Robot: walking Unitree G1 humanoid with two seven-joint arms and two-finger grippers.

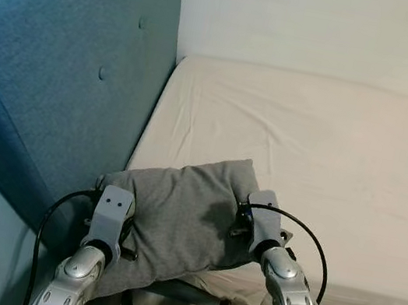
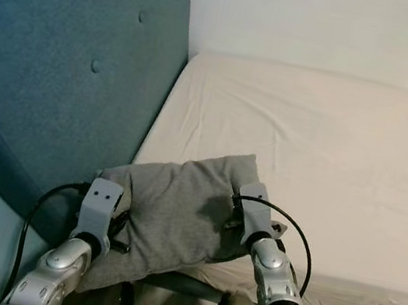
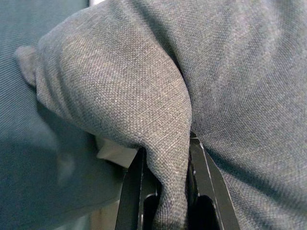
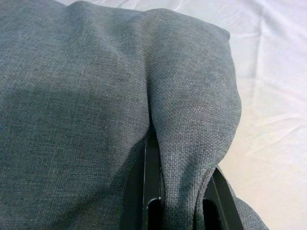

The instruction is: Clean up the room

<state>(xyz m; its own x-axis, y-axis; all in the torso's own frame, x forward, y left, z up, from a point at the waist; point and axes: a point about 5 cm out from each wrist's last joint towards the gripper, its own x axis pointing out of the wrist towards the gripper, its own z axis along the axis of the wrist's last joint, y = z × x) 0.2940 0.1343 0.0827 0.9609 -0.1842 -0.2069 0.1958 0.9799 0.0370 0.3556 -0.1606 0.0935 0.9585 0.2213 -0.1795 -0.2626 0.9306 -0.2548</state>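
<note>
Left eye view: a grey pillow [image 1: 177, 215] is held up over the bed's near corner, at about 7 o'clock of the cream mattress [image 1: 329, 159], its left end overhanging beside the blue padded headboard [image 1: 60, 72]. The left gripper [image 1: 114, 220] is pinching the pillow's 9 o'clock edge and the right gripper [image 1: 250, 216] its 3 o'clock edge; gripping both ends is probably keeping the soft cushion from sagging as it gets carried or set down.

Right eye view: the same scene is showing, with a white wall [image 2: 329, 24] running behind the bed at 12 o'clock and the sheet lying lightly creased.

Left wrist view: the two black fingers [image 3: 132, 191] are squeezing a fold of the grey weave between them, so this gripper is clamped on the pillow, with the headboard's blue fabric lying beyond the pillow's corner.

Right wrist view: the fingers [image 4: 152, 191] are likewise nipping a ridge of the fabric, clamped tight, and pale sheet is spreading beyond the pillow's corner.
</note>
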